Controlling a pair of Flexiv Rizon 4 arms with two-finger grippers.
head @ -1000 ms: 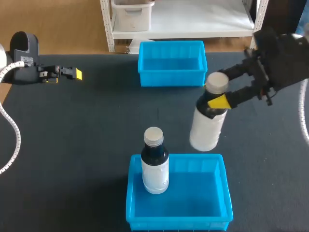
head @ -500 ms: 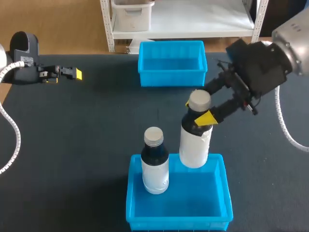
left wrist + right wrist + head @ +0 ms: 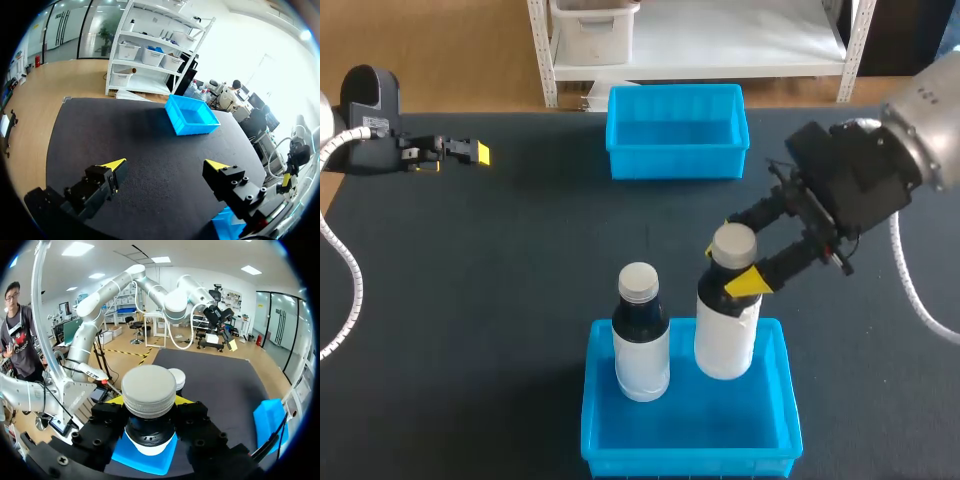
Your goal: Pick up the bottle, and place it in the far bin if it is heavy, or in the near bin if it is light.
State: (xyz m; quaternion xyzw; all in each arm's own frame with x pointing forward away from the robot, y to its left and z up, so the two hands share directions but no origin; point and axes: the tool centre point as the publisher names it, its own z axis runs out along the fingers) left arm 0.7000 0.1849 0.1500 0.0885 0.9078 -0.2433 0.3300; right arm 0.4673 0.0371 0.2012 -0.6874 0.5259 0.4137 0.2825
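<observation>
Right tool (image 3: 736, 256) has lowered bottle (image 3: 725, 335) over near bin (image 3: 690, 462).

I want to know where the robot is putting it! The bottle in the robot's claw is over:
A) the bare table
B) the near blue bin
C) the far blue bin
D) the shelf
B: the right gripper holds the bottle by its neck over the near bin, beside the other bottle standing there.

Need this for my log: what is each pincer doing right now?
Left pincer: open, holding nothing.
Right pincer: shut on the bottle, gripping its neck.
</observation>
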